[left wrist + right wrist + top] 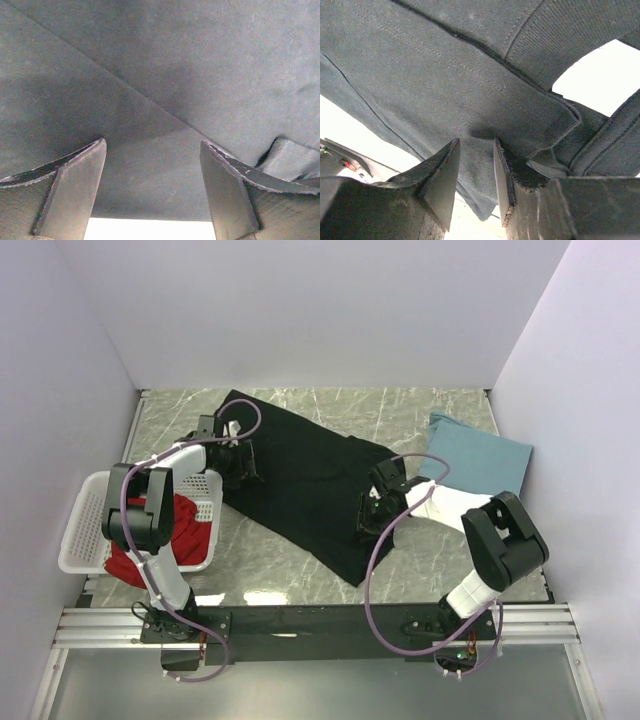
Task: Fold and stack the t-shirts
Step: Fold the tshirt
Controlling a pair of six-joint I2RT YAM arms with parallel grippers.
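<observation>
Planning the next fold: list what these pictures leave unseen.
1. Red shirt, top view: mostly hidden by basket and left arm.
2. Dusty-blue shirt, top view: near corner behind right arm.
3. Black shirt, wrist views: fills both frames, outline cut off.

The left arm (150,510) and right arm (505,535) are black and white, each with a loopy purple cable (368,565) and dark flat fingers (75,190).

left hand (152,145) splayed, right hand (476,145) part open
</observation>
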